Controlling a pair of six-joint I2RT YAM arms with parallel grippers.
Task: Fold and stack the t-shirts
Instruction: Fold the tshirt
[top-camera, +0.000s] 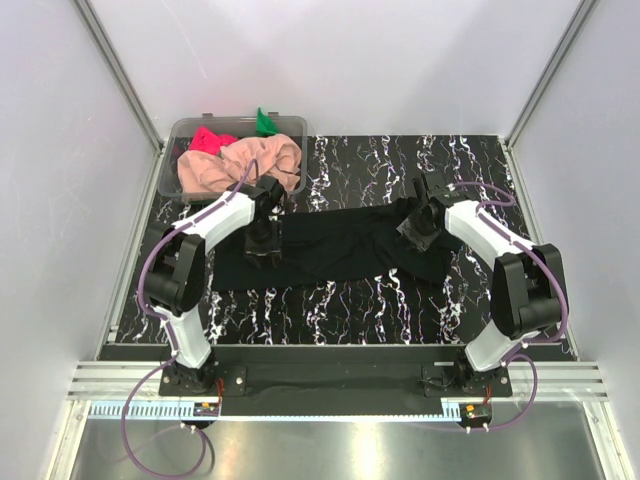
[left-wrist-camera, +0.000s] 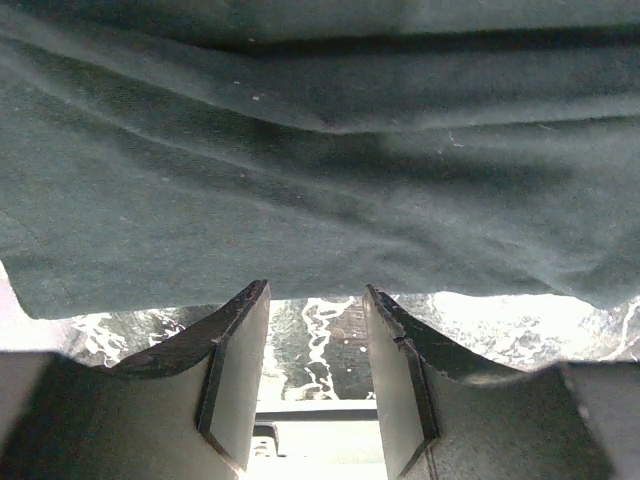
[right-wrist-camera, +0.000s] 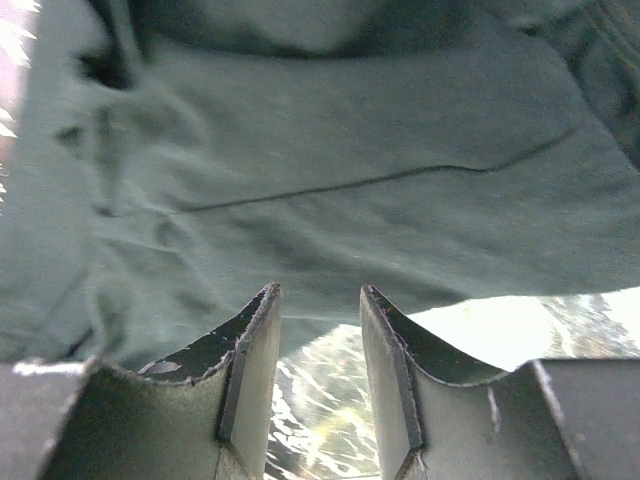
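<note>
Seen from above, a black shirt (top-camera: 330, 250) lies across the middle of a dark marbled worktop (top-camera: 400, 300), drawn into a long band running left to right, its right end bunched and uneven. It looks part-folded at most: narrowed lengthwise, but not yet brought down to a compact packet. At the far left stands a clear tub (top-camera: 175, 150) holding three more shirts in a loose heap: a peach shirt (top-camera: 250, 160) filling most of it, a red shirt (top-camera: 210, 138) behind that, and a green shirt (top-camera: 264, 122) poking up at the far rim. None of these three is folded, and there is no stack anywhere on the worktop, so most of the task appears to be left. The left hand (top-camera: 262, 240) hangs over the left end of the black shirt, just near of the tub. Its wrist view shows its fingers (left-wrist-camera: 240, 350) spread partway, with bare marble in the gap and nothing pinched; the cloth's edge lies just beyond the tips. The right hand (top-camera: 418, 228) is over the bunched right end. Its fingers (right-wrist-camera: 250, 360) are likewise spread partway with nothing between them, and rumpled cloth with a seam line fills the view just past the tips. Whether either hand's tips touch the cloth cannot be told.
</note>
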